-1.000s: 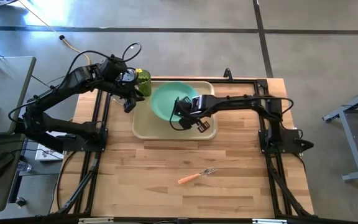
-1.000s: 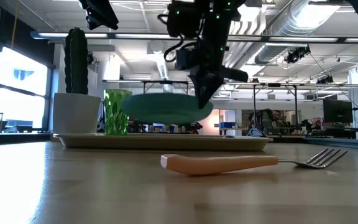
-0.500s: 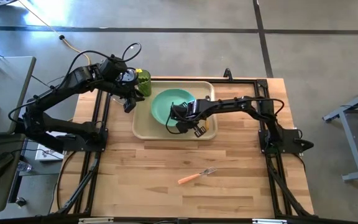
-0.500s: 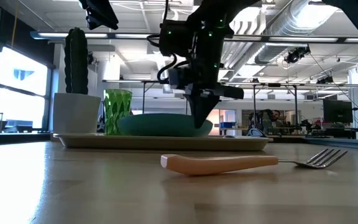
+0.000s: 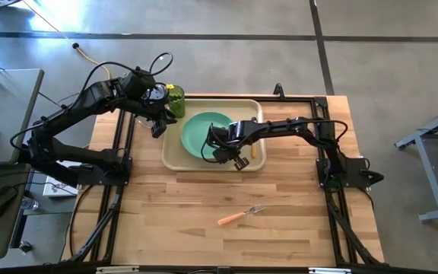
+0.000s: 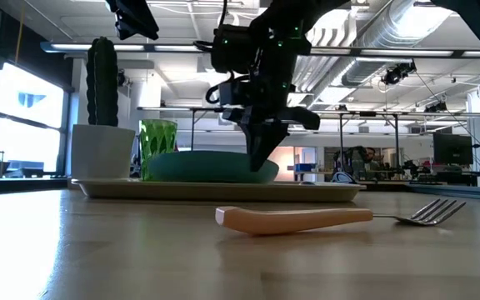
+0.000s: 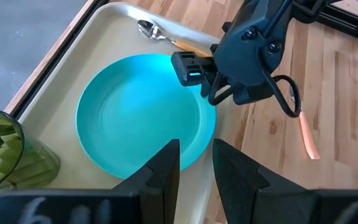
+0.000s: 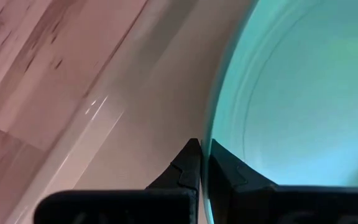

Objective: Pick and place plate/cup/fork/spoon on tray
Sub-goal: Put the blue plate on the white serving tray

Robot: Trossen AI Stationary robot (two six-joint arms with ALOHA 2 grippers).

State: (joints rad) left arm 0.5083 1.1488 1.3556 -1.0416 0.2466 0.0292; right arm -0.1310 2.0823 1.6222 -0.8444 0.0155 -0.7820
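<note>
The teal plate [image 5: 201,131] lies in the beige tray [image 5: 175,158], and my right gripper [image 5: 220,150] is shut on its rim at the side toward the table's right. The green cup [image 5: 175,100] stands in the tray's far left corner. My left gripper [image 7: 195,167] hovers open and empty above the tray beside the cup. The spoon [image 7: 159,35] lies in the tray at its right side, partly hidden by my right arm. The fork [image 5: 242,215] lies on the bare table toward the near edge. My right gripper pinches the plate's rim [image 8: 206,140] between its two fingers, one finger on the plate's upper face and one outside it. The fingers [image 6: 259,158] come from above, pointing down. The plate sits low and about level in the tray [image 6: 323,190]; whether its underside rests there I cannot tell.
A white pot with a cactus [image 6: 102,125] stands at the tray's left end. Black frame rails [image 5: 322,137] run along the table's left and right sides. Bare wood lies between the tray and the fork [image 6: 307,218].
My right gripper has gone down and a little toward the table's left and near edge, still shut on the plate. The plate, lifted clear above the tray a second ago, has sunk to tray level and sits nearer the tray's middle.
</note>
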